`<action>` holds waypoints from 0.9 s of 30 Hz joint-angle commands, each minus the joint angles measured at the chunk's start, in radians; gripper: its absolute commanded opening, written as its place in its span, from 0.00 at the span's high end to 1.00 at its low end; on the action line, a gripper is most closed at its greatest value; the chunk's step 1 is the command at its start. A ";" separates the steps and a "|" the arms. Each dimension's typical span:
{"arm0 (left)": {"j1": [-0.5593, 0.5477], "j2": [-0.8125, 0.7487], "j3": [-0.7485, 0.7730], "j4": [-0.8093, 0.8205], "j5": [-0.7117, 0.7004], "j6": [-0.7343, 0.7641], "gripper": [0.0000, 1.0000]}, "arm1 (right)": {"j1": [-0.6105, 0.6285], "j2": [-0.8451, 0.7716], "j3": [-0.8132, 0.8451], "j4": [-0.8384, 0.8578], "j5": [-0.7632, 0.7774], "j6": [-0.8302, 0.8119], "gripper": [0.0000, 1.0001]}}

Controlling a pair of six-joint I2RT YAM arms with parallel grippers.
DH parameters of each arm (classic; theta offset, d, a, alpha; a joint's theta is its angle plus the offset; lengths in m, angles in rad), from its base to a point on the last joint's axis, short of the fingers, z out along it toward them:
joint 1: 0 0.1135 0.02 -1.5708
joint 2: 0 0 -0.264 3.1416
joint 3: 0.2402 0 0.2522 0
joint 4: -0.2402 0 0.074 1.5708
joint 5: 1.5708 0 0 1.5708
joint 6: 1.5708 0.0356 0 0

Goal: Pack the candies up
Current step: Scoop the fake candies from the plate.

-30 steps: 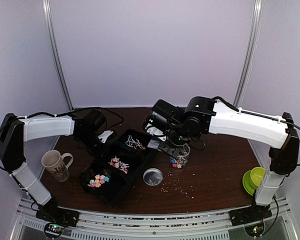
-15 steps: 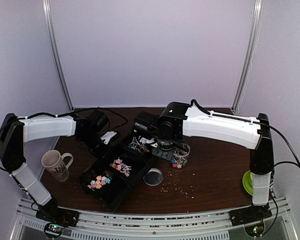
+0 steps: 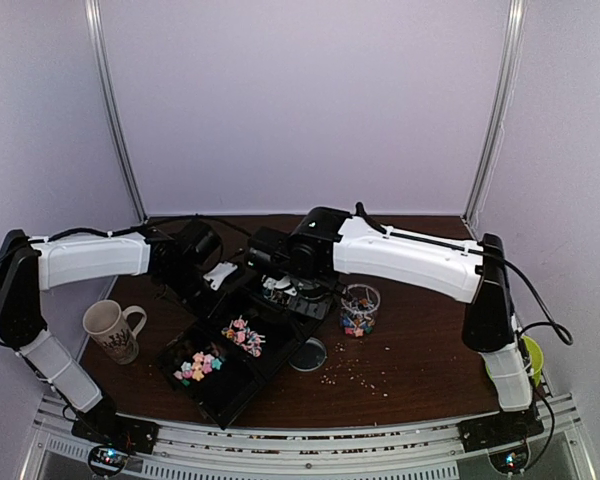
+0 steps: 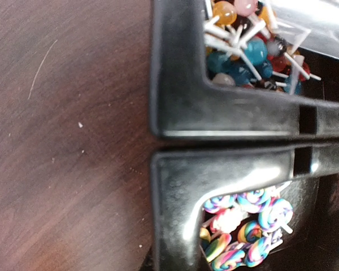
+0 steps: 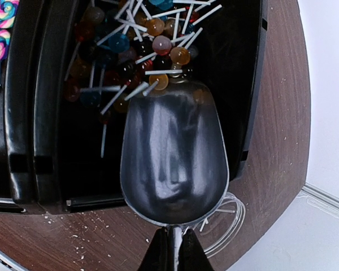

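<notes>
Here, scoop (image 5: 174, 158) perhaps touching candies (image 5: 161, 44).

Dark wooden table (image 3: 420, 360) under both my arms. Three black trays (image 3: 230, 392) in row on it: far one right beneath my right jaws and close beside my left jaws. Clear jar (image 3: 359, 308) just right of right jaws. Round metal lid (image 3: 308, 353) nearer my bases, beside middle tray. Pale crumbs (image 3: 355, 376) scattered near lid. Mug (image 3: 112, 328) well left of left jaws. Green bowl (image 3: 532, 352) at far right edge, well away from right jaws.
</notes>
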 commanded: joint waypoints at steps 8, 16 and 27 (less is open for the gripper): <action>-0.020 -0.112 0.037 0.135 0.112 0.019 1.00 | -0.064 0.122 0.098 0.062 -0.193 0.038 1.00; -0.020 -0.152 0.024 0.168 0.137 0.019 1.00 | -0.098 0.141 0.017 0.216 -0.352 0.119 1.00; -0.021 -0.218 0.000 0.207 0.079 0.021 1.00 | -0.107 0.159 -0.042 0.314 -0.461 0.179 1.00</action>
